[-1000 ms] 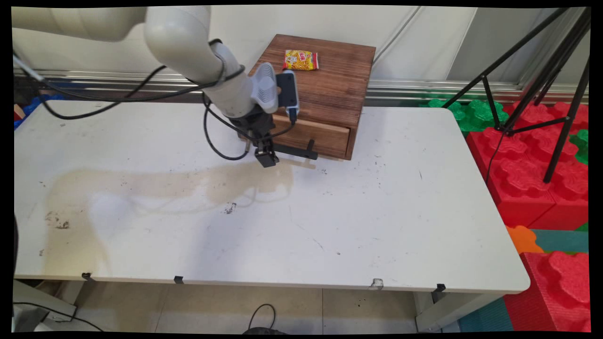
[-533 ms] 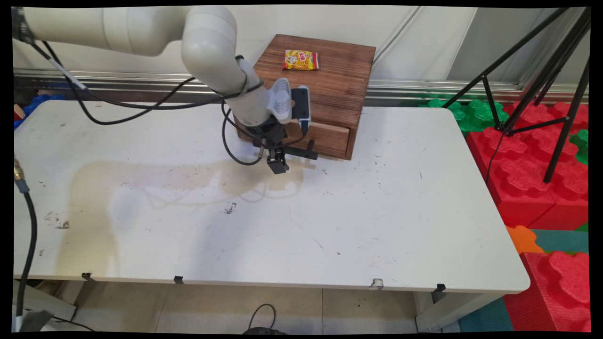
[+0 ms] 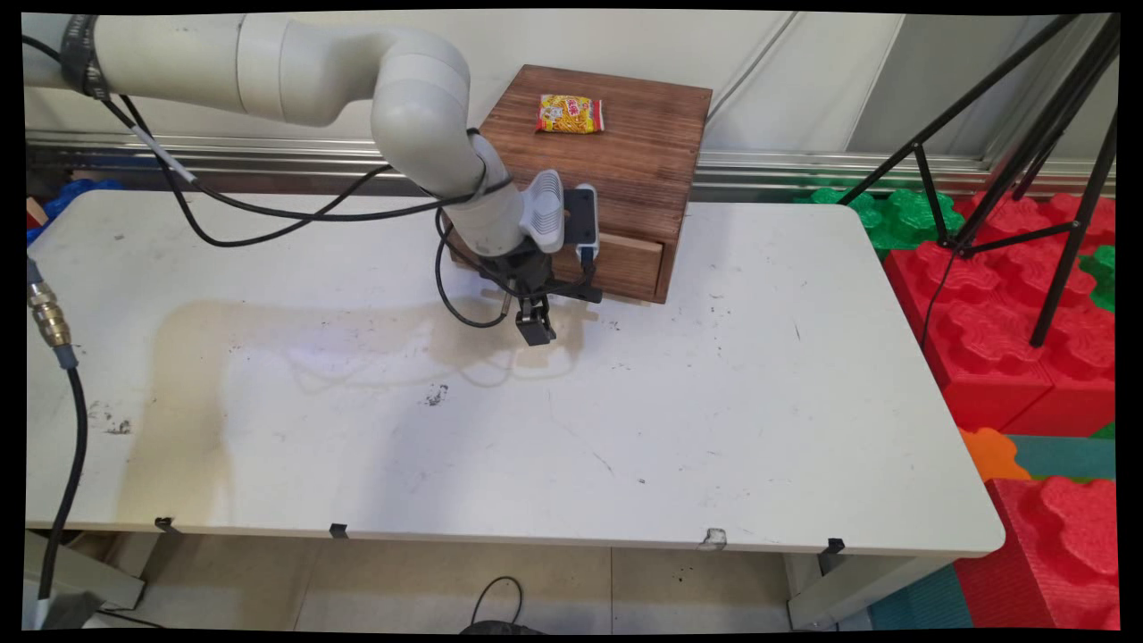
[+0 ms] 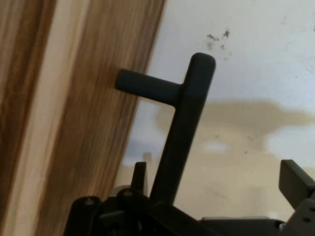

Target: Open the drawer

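The gripper [image 3: 536, 332] has moved right and a little nearer along the front of the wooden box [image 3: 625, 161] over the last second, and now hangs low over the table [image 3: 714, 402] at the middle of the black handle [image 3: 576, 290] on the drawer [image 3: 625, 259]. The drawer and its handle sit where they were, so nothing has been pulled so far.

In the hand view the bar of the handle runs up between the two fingers [image 4: 295, 179]. They stand wide apart, the left one just beside the bar and the right one well clear of it, so the claw is spread around the handle and not closed on it.

The box stands at the far middle of the table against the wall, with its drawer facing the near side. A yellow and red snack packet [image 3: 570, 114] lies on top of the box near its far edge, well apart from the gripper. There is printing on the packet, but it is too small to read, and no other lettering can be made out
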Controlling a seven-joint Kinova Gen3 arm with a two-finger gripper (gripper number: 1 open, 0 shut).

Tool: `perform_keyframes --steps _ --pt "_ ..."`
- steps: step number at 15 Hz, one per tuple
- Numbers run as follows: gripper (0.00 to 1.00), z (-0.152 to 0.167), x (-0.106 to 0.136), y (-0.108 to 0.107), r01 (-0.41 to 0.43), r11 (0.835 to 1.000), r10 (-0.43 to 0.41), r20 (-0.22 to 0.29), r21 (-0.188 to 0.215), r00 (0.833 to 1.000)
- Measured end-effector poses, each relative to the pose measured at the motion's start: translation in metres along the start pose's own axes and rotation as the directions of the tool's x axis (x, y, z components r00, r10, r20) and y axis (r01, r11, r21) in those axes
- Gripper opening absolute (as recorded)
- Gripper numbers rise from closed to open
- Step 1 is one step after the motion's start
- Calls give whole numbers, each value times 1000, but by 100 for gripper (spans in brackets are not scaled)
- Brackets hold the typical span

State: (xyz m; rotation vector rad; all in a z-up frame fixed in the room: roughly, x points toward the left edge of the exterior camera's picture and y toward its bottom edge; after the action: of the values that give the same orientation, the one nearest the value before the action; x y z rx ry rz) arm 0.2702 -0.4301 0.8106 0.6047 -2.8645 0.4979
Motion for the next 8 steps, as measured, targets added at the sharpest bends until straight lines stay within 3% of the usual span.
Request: perform_keyframes --steps 8 --pt "100 5 2 15 24 999 -24 16 -34 1000"
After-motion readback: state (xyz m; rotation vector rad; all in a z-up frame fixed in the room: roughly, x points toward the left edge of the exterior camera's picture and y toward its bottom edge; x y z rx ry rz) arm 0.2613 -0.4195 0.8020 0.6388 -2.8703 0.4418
